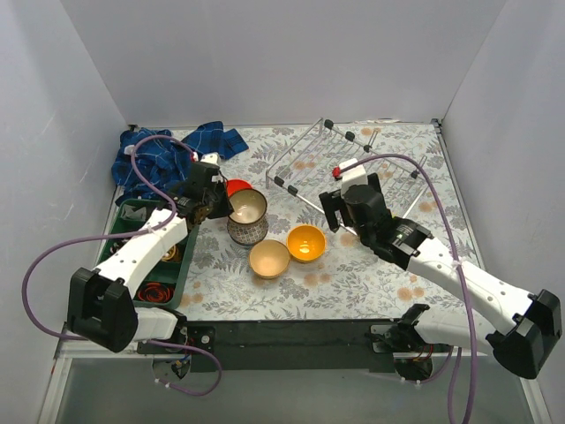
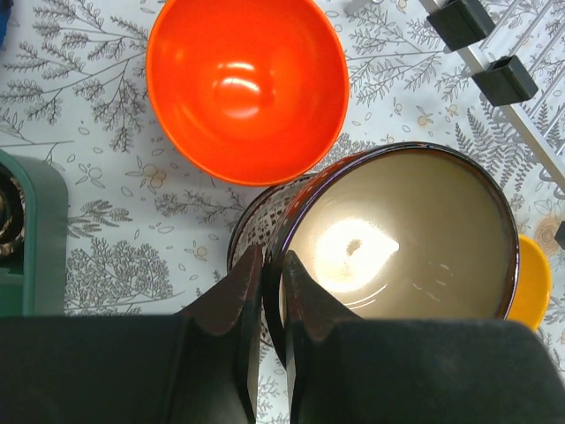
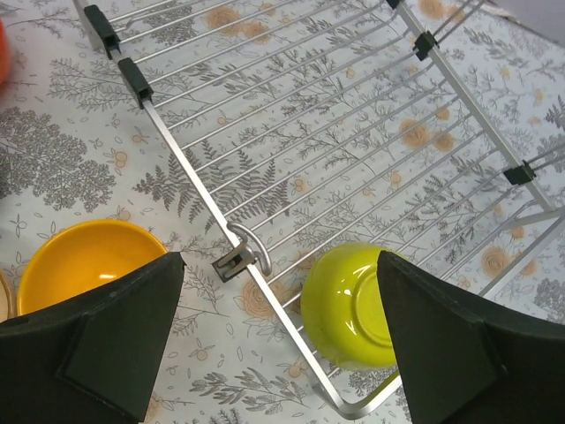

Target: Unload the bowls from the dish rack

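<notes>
My left gripper (image 2: 272,265) is shut on the rim of the dark brown bowl (image 2: 397,234), one finger inside and one outside. That bowl (image 1: 248,207) sits upright in or just above the white-brown patterned bowl (image 1: 247,233). A red-orange bowl (image 2: 245,84) stands beside them on the table. A beige bowl (image 1: 269,259) and a yellow-orange bowl (image 1: 306,243) stand further forward. My right gripper (image 3: 278,327) is open above the near corner of the dish rack (image 3: 309,115). A lime green bowl (image 3: 349,305) lies upside down there between its fingers, untouched. The top view hides this bowl under the right gripper (image 1: 346,212).
A green compartment tray (image 1: 132,221) with small items lies under my left arm. A crumpled blue cloth (image 1: 168,150) lies at the back left. The dish rack (image 1: 353,163) spans the back right. White walls close in three sides.
</notes>
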